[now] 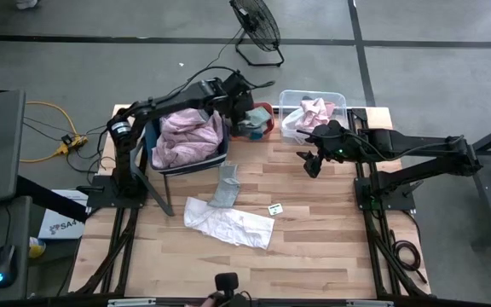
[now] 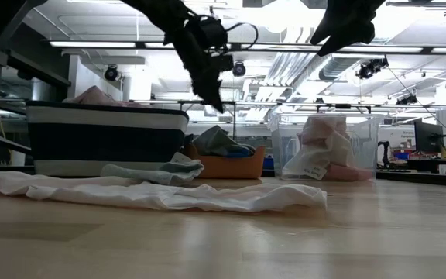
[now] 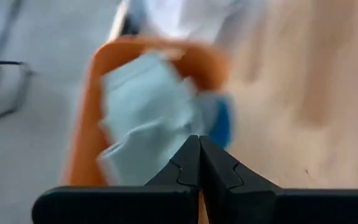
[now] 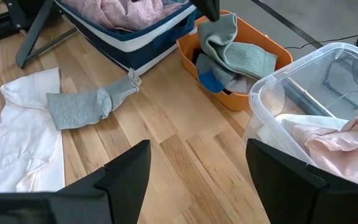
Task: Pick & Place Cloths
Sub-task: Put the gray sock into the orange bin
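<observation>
My left gripper (image 1: 250, 109) hangs shut above the orange bin (image 1: 268, 112), fingers pointing down (image 2: 215, 102). Its wrist view shows the closed fingers (image 3: 199, 149) over a grey-green cloth (image 3: 145, 112) lying in that bin, with nothing between them. My right gripper (image 1: 311, 162) is open (image 4: 197, 168) above bare table in front of the clear bin (image 1: 314, 94), which holds a pale pink cloth (image 1: 315, 111). A grey-green cloth (image 1: 225, 186) and a white cloth (image 1: 228, 223) lie flat on the table. A pink cloth (image 1: 186, 136) fills the striped basket (image 1: 191, 164).
The basket, orange bin and clear bin stand in a row along the table's far edge. A small card (image 1: 275, 208) lies right of the white cloth. The nearest strip of the table is bare wood. A fan (image 1: 256, 26) stands on the floor beyond the table.
</observation>
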